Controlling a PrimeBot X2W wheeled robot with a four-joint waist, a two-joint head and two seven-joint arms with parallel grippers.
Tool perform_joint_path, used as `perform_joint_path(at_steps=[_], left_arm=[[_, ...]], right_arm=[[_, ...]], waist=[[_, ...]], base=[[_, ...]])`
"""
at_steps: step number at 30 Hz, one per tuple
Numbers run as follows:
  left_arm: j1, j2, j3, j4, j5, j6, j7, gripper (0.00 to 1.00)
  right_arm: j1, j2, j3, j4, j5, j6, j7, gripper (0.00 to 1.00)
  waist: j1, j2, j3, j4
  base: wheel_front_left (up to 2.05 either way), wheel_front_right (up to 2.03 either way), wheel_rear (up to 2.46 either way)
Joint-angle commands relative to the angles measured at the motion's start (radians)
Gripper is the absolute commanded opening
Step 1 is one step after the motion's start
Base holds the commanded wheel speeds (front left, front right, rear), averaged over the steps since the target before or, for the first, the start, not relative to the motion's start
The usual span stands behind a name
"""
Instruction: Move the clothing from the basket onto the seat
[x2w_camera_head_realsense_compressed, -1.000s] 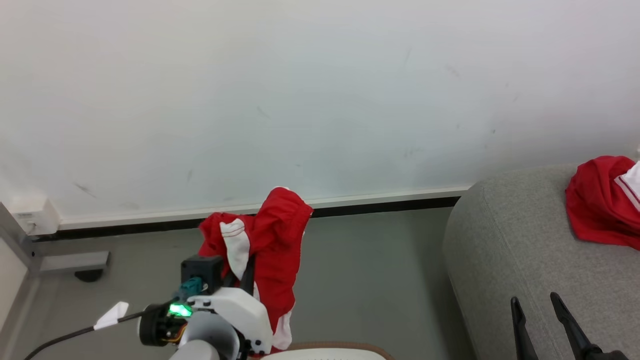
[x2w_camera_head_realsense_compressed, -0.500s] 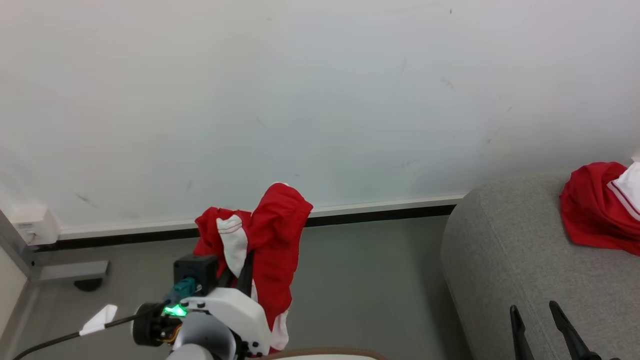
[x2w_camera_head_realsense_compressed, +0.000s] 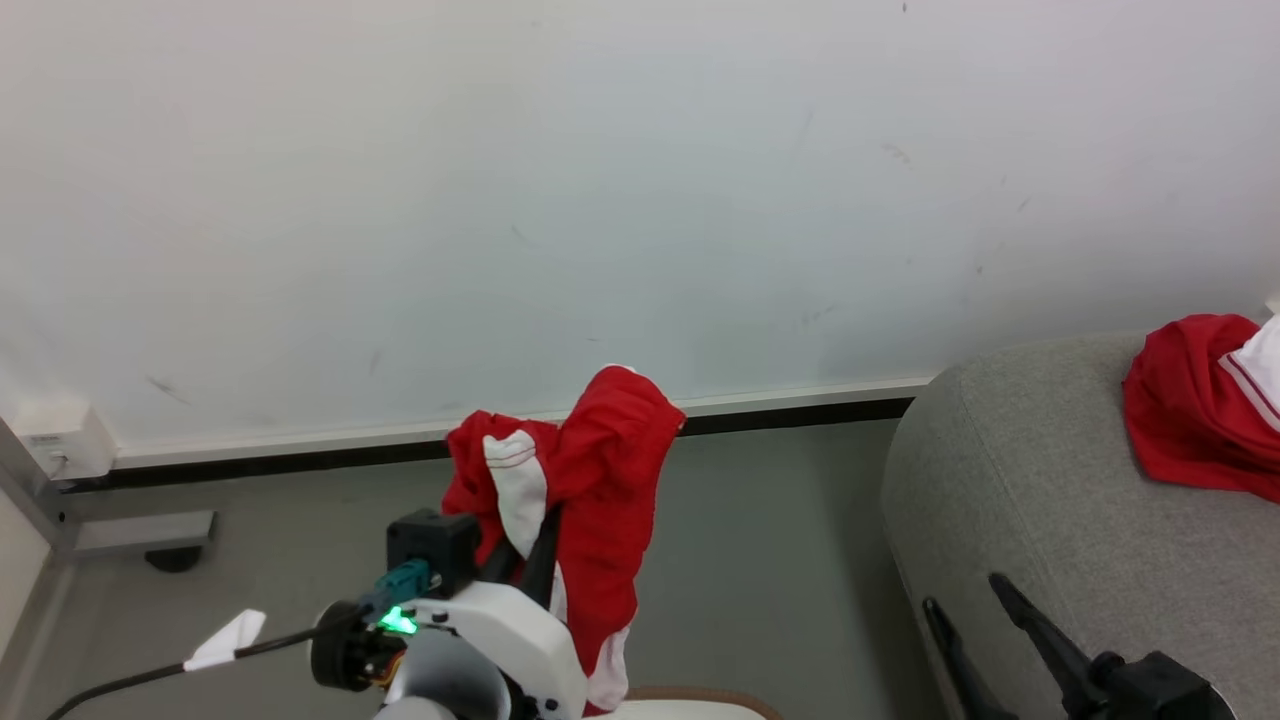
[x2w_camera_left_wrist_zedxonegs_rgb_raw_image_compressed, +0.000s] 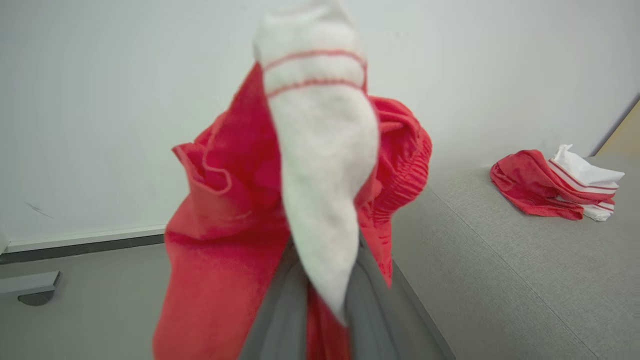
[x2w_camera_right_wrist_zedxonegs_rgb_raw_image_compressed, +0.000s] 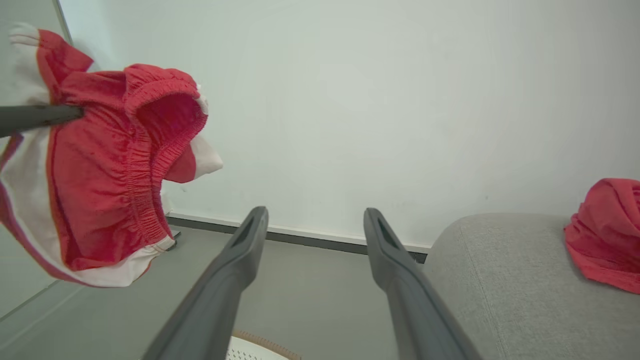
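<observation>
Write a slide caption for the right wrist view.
Open right end effector near the grey seat; left end effector holds a red-and-white garment aloft, another garment lies on the seat.

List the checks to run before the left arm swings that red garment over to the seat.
1. Left pincer shut on held garment: ok.
2. Hem clear of basket rim: cannot tell; they overlap in the head view.
3. Bare room on seat beside the garment lying there: ok.
4. Right pincer open and empty: ok.
5. Right pincer out of the carrying path: cannot tell; it hovers by the seat's near edge.
</observation>
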Motion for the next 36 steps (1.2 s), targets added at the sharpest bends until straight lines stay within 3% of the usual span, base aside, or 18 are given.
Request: perform_joint_path(at_steps=[1,7,12,21,32,33,34,35,36], left_arm=[[0.004,-0.006,-0.005,-0.013,-0.007,-0.008,0.003,0.00],[-0.008,-0.032,-0.045,-0.039,-0.016,-0.037,0.011,0.00],[-0.018,-0.055,-0.082,-0.066,-0.018,-0.057,0.025,0.00],[-0.037,-0.093,-0.131,-0.110,-0.039,-0.091,0.048,0.00],[-0.029,-0.112,-0.157,-0.126,-0.094,-0.136,0.075,0.00],[-0.028,-0.112,-0.158,-0.123,-0.097,-0.137,0.076,0.00],[-0.028,-0.112,-0.159,-0.120,-0.098,-0.137,0.075,0.00],[-0.028,-0.113,-0.159,-0.116,-0.099,-0.135,0.074,0.00],[-0.028,-0.113,-0.157,-0.112,-0.100,-0.134,0.072,0.00]], right_arm=[[-0.030,-0.031,0.043,-0.001,0.043,-0.003,0.009,1.00],[-0.145,-0.137,0.287,-0.015,0.203,-0.003,0.050,1.00],[-0.254,-0.178,0.475,-0.012,0.328,-0.003,0.073,1.00],[-0.418,-0.186,0.692,0.056,0.535,-0.003,0.052,1.00],[-0.551,-0.183,0.871,0.106,0.737,-0.003,0.004,0.98],[-0.563,-0.183,0.882,0.105,0.744,-0.003,-0.006,0.47],[-0.572,-0.182,0.894,0.101,0.753,-0.002,-0.015,0.09],[-0.578,-0.184,0.903,0.099,0.759,-0.002,-0.022,0.00],[-0.583,-0.186,0.911,0.098,0.764,-0.003,-0.029,0.00]], waist=[[0.0000,-0.0001,0.002,0.001],[0.0000,-0.0001,0.003,0.005],[0.0000,-0.0001,0.001,0.009],[0.0000,-0.0001,0.004,0.019],[0.0000,-0.0001,0.004,0.027],[0.0000,-0.0001,0.004,0.027],[0.0000,-0.0001,0.006,0.028],[0.0000,-0.0001,0.007,0.028],[0.0000,-0.0001,0.008,0.028]], base=[[0.00,0.00,0.00],[0.00,0.00,0.00],[0.00,0.00,0.00],[0.00,0.00,0.00],[0.00,0.00,0.00],[0.00,0.00,0.00],[0.00,0.00,0.00],[0.00,0.00,0.00],[0.00,0.00,0.00]])
